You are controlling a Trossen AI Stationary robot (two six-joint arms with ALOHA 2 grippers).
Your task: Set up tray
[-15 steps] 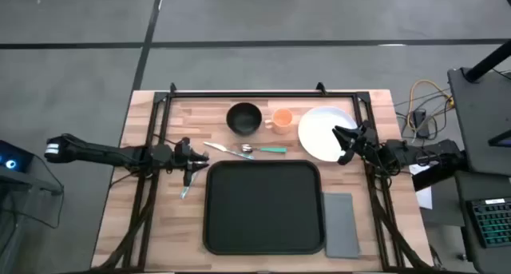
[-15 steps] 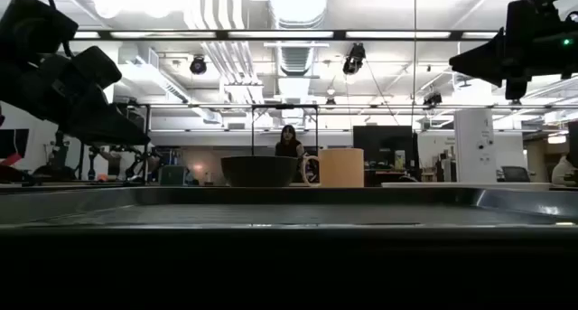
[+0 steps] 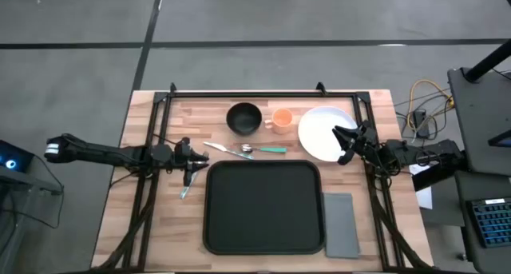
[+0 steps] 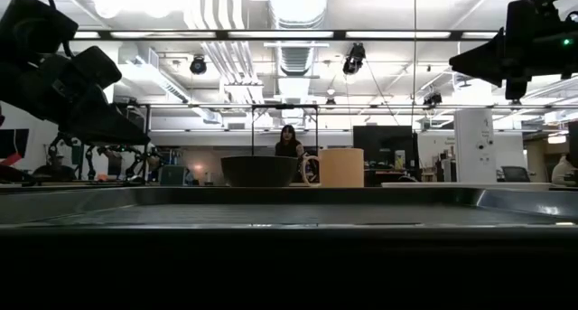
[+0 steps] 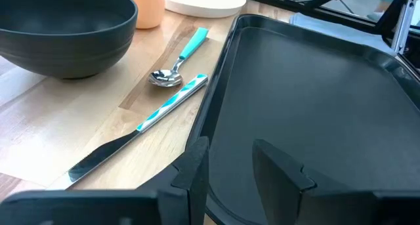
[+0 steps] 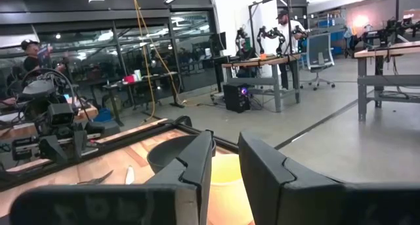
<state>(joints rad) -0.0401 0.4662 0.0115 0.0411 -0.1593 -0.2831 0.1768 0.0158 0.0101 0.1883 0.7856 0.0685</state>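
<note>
The black tray (image 3: 263,208) lies flat at the table's near middle; its far left corner (image 5: 243,28) shows in the left wrist view. Beyond it stand a black bowl (image 3: 244,118), an orange cup (image 3: 281,119) and a white plate (image 3: 321,130). A teal-handled spoon (image 5: 177,61) and knife (image 5: 141,126) lie between bowl and tray. My left gripper (image 3: 198,164) hovers open above the tray's left rim, raised off the table (image 4: 72,84). My right gripper (image 3: 342,144) hangs open above the plate's right part, also raised (image 4: 506,48). It faces the cup (image 6: 226,185).
A grey folded napkin (image 3: 341,224) lies right of the tray. A small piece of cutlery (image 3: 185,191) lies on the wood below the left gripper. A black frame rail (image 3: 255,94) runs along the table's far edge. People and workbenches show in the room beyond.
</note>
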